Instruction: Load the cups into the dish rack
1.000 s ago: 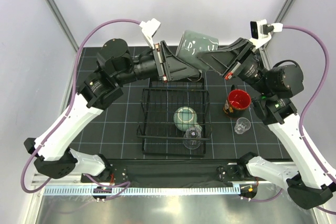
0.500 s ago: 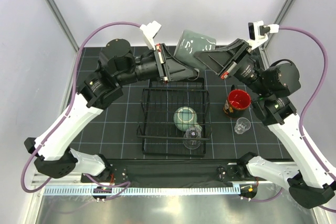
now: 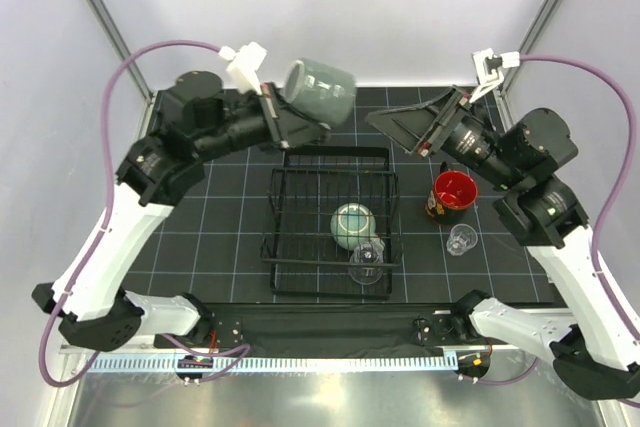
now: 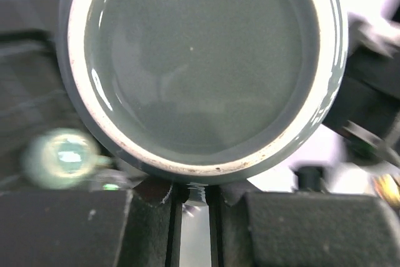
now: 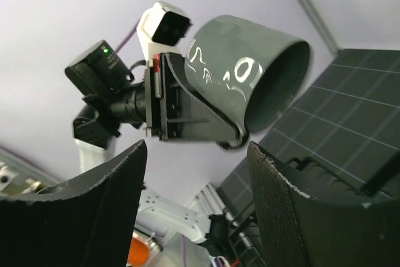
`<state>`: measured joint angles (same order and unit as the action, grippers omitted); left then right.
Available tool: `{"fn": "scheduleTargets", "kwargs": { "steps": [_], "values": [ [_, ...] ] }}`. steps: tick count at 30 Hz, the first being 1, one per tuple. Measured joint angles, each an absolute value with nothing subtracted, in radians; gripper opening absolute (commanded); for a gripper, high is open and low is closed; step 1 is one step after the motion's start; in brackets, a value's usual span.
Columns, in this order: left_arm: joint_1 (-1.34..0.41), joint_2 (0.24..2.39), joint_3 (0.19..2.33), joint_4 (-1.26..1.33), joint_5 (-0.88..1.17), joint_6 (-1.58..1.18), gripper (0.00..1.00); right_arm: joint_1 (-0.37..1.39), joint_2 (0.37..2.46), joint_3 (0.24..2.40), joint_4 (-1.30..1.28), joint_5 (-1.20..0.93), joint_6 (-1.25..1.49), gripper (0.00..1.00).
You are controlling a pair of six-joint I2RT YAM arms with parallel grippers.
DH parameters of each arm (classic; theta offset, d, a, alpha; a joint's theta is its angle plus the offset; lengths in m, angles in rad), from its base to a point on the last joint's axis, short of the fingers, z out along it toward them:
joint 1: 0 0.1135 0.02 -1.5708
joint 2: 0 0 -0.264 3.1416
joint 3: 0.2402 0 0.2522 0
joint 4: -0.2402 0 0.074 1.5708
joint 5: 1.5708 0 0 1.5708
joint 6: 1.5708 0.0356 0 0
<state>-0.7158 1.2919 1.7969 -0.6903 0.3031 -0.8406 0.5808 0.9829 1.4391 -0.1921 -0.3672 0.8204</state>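
Five cups on show. The dark grey-green mug (image 3: 320, 90) is up in the air, tipped on its side beyond the far left corner of the one dish rack (image 3: 283, 209). The left gripper (image 3: 312, 123) has it, jaws drawn narrow and pinching the mug's handle. In the left wrist view its round end fills the frame.

Two cups sit inside the rack: the speckled pale-green mug (image 3: 353, 222) near the middle, and a clear glass (image 3: 367, 262) by the near right corner. Two more stand on the black gridded mat (image 3: 200, 237) just right of the rack: the red-inside cup (image 3: 455, 192), and behind it toward the arm bases the second clear glass (image 3: 461, 240).

The right gripper (image 3: 390, 129) hangs over the rack's far right corner, fingers (image 5: 81, 217) spread wide and empty.

A second ago both grippers met at that mug. Now the right one has let go, and the left arm has swung the mug off to the left, clear of it.
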Motion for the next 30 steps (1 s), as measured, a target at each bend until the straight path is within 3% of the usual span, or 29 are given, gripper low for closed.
{"fn": "scheduleTargets", "kwargs": {
  "steps": [8, 19, 24, 30],
  "values": [
    [-0.480, 1.231, 1.779, -0.830, 0.204, -0.638, 0.00, 0.581, 0.920, 1.583, -0.563, -0.187, 0.667, 0.68],
    [-0.267, 1.227, 1.397, -0.778, -0.080, -0.382, 0.00, 0.582, 0.839, 1.680, -0.889, -0.059, 0.582, 0.70],
    [-0.204, 1.304, 1.271, -0.682, -0.011, -0.290, 0.00, 0.582, 0.833, 1.711, -0.988, -0.038, 0.577, 0.70],
    [-0.203, 1.390, 1.232, -0.532, 0.261, -0.136, 0.00, 0.582, 0.820, 1.764, -1.109, -0.023, 0.568, 0.71]
  ]
}}
